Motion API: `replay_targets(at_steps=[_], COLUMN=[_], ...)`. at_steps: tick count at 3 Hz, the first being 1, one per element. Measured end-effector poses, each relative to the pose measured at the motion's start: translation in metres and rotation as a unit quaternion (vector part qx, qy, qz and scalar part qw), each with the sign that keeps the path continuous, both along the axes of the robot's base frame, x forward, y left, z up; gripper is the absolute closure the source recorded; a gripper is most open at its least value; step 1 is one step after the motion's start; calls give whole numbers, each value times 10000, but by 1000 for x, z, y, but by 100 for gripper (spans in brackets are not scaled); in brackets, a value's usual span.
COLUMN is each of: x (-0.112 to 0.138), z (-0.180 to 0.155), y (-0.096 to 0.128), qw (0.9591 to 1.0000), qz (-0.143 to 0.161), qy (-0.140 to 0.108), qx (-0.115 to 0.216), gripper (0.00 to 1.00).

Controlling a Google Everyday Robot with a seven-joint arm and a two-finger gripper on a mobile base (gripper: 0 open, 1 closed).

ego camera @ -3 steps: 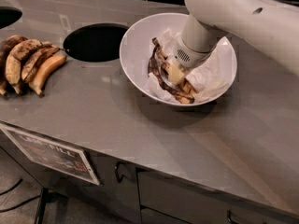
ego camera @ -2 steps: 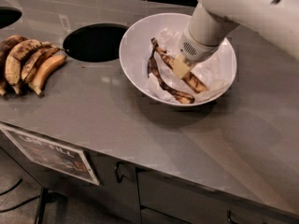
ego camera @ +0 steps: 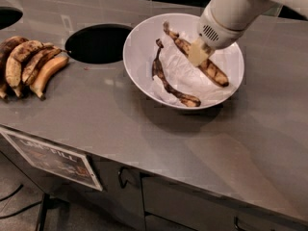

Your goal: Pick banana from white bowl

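The white bowl stands on the grey counter, lined with crumpled white paper. My gripper comes in from the upper right and is shut on the banana, a fairly straight yellow-brown speckled one. It holds the banana around its middle, slanted, above the bowl's right half. A thinner, darker, curved banana lies on the paper in the bowl's left part. The white arm hides the bowl's far right rim.
A bunch of bigger bananas lies at the counter's left. A round hole opens in the counter left of the bowl, another at the far left. A label hangs on the cabinet front.
My gripper has risen and moved to the upper right with the banana in it. The banana has left the paper. The curved banana has stayed in the bowl.
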State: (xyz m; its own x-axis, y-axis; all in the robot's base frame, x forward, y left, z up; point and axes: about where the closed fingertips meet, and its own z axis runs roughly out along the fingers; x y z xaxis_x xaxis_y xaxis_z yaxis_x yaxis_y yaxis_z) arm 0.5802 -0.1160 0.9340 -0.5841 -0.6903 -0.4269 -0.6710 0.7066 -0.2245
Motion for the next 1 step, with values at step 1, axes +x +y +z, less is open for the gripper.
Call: replay_targets(at_steps=[1], x=[0], z=[0], y=[0], qw=[10000], qz=[0], qy=[-2], qx=[0], gripper=[100])
